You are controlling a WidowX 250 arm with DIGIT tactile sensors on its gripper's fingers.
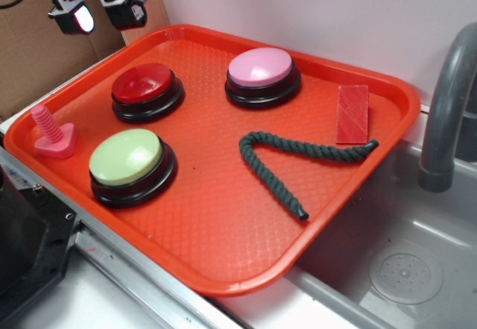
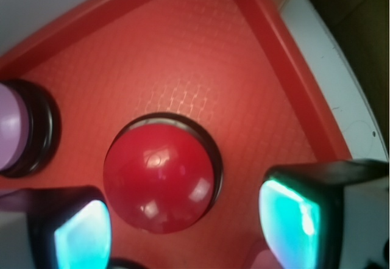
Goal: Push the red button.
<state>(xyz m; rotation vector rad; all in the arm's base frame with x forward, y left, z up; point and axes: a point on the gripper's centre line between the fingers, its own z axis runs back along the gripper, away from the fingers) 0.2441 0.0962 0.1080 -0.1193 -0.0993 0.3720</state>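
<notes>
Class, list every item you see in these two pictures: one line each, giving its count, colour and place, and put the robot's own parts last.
tray: 1, orange-red, on the counter beside the sink
red button: 1, red dome on black base, tray's far left
pink button: 1, pink dome on black base, tray's far middle
green button: 1, light green dome on black base, tray's near left
rope: 1, dark green, bent, tray's right half
block: 1, red, flat, tray's far right corner
toy bolt: 1, pink, in the tray's left corner
sink: 1, grey, right of the tray
faucet: 1, grey, over the sink
tool: 1, black, open, above the red button
</notes>
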